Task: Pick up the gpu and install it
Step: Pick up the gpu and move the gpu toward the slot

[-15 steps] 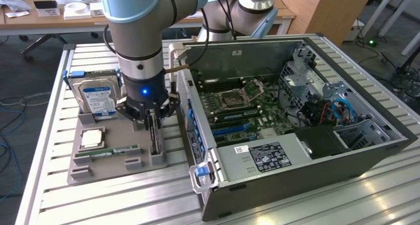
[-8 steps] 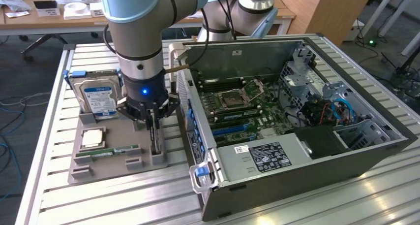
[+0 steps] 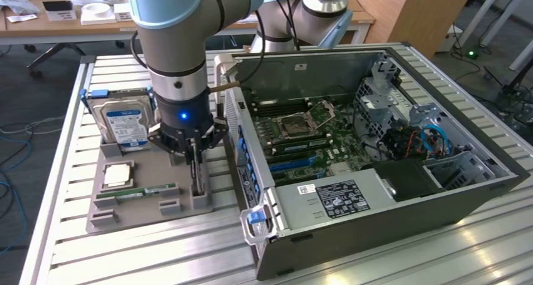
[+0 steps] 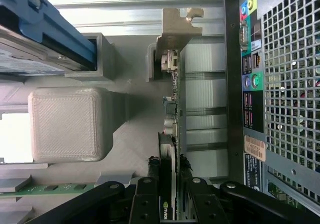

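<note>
Standing on edge in the grey tray (image 3: 154, 173), the gpu (image 4: 169, 149) is pinched by the narrowed hand (image 4: 171, 181).

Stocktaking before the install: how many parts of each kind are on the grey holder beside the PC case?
Hard drive: 1
RAM stick: 1
GPU: 1
Pale square part: 1
Total: 4
</note>
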Robot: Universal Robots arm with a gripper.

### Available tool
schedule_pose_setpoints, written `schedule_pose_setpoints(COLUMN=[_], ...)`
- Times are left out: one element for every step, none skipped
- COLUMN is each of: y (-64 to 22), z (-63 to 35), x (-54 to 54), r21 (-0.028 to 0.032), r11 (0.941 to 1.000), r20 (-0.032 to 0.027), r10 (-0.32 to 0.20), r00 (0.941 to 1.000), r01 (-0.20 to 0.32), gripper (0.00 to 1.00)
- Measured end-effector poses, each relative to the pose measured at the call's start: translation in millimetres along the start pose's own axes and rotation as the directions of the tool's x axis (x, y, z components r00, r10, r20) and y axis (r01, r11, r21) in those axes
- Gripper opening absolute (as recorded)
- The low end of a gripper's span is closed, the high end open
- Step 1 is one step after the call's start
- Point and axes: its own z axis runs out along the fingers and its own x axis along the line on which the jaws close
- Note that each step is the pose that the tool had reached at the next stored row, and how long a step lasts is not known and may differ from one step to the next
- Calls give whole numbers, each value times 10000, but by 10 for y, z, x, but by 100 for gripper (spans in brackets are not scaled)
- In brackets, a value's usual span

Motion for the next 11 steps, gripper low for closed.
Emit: schedule_pose_setpoints(y=[0,0,0,0,0,0,0,1,2,2,3], z=[1,1,2,2,2,3,2,-2,-16,-45,-76], x=[0,0,0,-1,-1,0,-1,-1,-2,-2,-2], r21=[-5,-7,-7,-8,-9,-9,-10,-15,-19,-13,-9], r11=[9999,9997,9997,9997,9997,9997,9997,9997,9997,9997,9997], r20=[-6,-8,-9,-8,-8,-8,-6,-2,1,-4,-8], r10=[-173,-256,-260,-261,-261,-261,-261,-261,-261,-262,-261], r00=[9998,9997,9997,9997,9997,9997,9997,9997,9997,9997,9997], r01=[173,256,260,261,261,261,261,261,261,262,261], gripper=[26,26,26,26,26,26,26,26,26,26,26])
